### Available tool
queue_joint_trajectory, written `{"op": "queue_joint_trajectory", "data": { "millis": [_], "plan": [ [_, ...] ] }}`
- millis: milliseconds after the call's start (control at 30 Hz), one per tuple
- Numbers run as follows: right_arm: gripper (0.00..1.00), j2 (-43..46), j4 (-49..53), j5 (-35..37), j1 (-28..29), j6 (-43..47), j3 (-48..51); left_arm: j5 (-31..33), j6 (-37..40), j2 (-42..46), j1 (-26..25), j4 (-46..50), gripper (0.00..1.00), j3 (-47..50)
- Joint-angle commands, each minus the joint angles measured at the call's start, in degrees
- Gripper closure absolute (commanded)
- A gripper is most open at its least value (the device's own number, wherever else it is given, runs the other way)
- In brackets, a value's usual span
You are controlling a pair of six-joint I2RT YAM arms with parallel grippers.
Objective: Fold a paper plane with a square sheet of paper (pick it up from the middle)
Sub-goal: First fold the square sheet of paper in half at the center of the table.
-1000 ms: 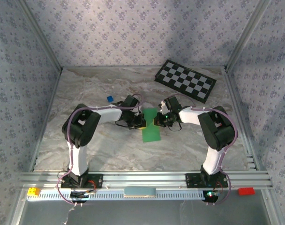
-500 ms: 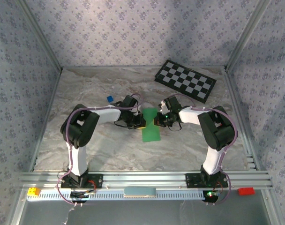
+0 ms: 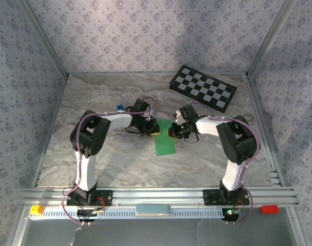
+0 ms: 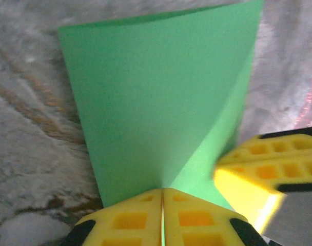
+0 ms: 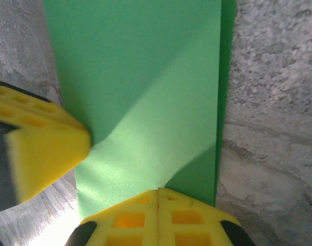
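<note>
Left gripper (image 4: 162, 199) and right gripper (image 5: 158, 197) both clamp the square sheet of paper (image 3: 165, 142). It looks thin and floppy, so pinch its edges gently.

The middle of the table (image 3: 120, 164) is the crowded spot. The left gripper (image 3: 155, 130) and the right gripper (image 3: 172, 132) face each other across the far end of the green paper (image 3: 165, 144), both pinched onto it. In the left wrist view the right one's yellow finger (image 4: 248, 171) sits just beside the left's closed pads (image 4: 130, 220), so there is no passage between them. The left arm (image 3: 89, 138) and right arm (image 3: 238, 141) arch in from the near corners and fence the centre on both sides. A blue block (image 3: 120, 108) sits just beyond the left forearm. The checkerboard (image 3: 202, 87) takes the far right corner. Open marble runs in front of the paper's near end and across the far left.
</note>
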State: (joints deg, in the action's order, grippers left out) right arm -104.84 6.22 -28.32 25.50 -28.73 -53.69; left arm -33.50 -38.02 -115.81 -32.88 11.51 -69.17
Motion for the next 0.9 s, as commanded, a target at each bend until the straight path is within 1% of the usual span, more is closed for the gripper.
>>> {"op": "queue_joint_trajectory", "data": {
  "millis": [0, 167, 333, 467, 600, 867],
  "plan": [
    [1.0, -4.8, 10.7, 8.6, -1.2, 1.7, 3.0, 1.5, 1.1, -1.3, 0.4, 1.7, 0.94, 1.5],
    [1.0, -4.8, 10.7, 8.5, -1.2, 1.8, 2.9, 1.5, 1.1, -0.3, 0.5, 2.5, 1.0, 1.7],
    [1.0, -4.8, 10.9, 8.6, -1.3, 2.0, 2.6, 0.3, 0.4, 2.3, 0.7, 3.7, 1.0, -2.3],
    [1.0, -4.8, 11.0, 8.6, -1.5, 2.0, 2.6, -1.4, 0.7, 2.6, 1.3, 3.3, 1.0, -5.0],
    [1.0, -4.8, 10.7, 8.6, -1.4, 1.8, 2.7, -2.8, 0.4, 0.6, 2.5, 2.8, 1.0, -6.1],
    [1.0, -4.6, 10.2, 8.6, -1.5, 1.6, 3.5, -2.2, 2.2, -4.0, 3.7, 3.3, 1.0, -6.5]
  ]
}}
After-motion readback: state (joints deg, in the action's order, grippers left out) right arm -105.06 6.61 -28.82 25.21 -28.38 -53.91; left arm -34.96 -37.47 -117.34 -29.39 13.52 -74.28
